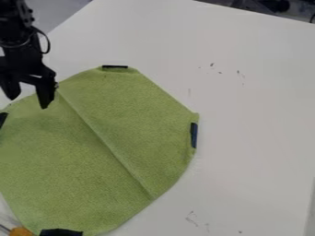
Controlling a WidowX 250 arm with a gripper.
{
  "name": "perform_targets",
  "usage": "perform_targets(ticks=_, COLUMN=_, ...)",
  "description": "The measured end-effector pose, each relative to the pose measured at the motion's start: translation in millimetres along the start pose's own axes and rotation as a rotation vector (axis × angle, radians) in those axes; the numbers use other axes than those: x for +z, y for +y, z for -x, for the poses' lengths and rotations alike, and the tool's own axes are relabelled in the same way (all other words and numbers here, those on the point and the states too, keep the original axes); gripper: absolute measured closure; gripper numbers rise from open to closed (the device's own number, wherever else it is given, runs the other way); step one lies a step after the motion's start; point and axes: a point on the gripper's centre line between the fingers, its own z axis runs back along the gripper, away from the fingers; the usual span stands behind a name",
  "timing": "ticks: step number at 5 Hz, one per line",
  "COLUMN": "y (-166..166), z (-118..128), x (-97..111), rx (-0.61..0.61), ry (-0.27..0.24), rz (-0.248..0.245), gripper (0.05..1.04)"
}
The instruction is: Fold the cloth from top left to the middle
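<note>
Cloth [67,161] first, since it is what the jaws are there for: they stand apart, gripping nothing that I can make out, at its ten-to-eleven o'clock edge. That placing suits the top-left fold, I would say, with the spread leaving room for the rim to be pinched between the two sides. Whether they touch the fabric, I can't tell

Above them the black arm [20,50] comes in from the view's ten o'clock, probably so that it stays clear of the middle, where the edge should land. The cloth lies flat and unfolded on the white bench [258,115], a crease [97,134] running from eleven o'clock to near five; it may tempt the fabric to bend along the wrong line. Dark strips sit at the rim, one near twelve [115,67], one near three [194,135], others past six [60,232] and between nine and ten [2,119], perhaps as holds or markers. Beside the seven o'clock rim is an orange object [20,232], best left untouched
</note>
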Motion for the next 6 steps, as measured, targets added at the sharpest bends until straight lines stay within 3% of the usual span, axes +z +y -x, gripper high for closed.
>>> perform_targets(ticks=4, y=-58, z=-109, x=8, rx=-0.454, ry=-0.088, rz=0.009, gripper=0.084)
perform_targets(ticks=6, y=-61, z=-150, x=-12, rx=-0.571, ry=-0.115, rz=0.05, gripper=0.084)
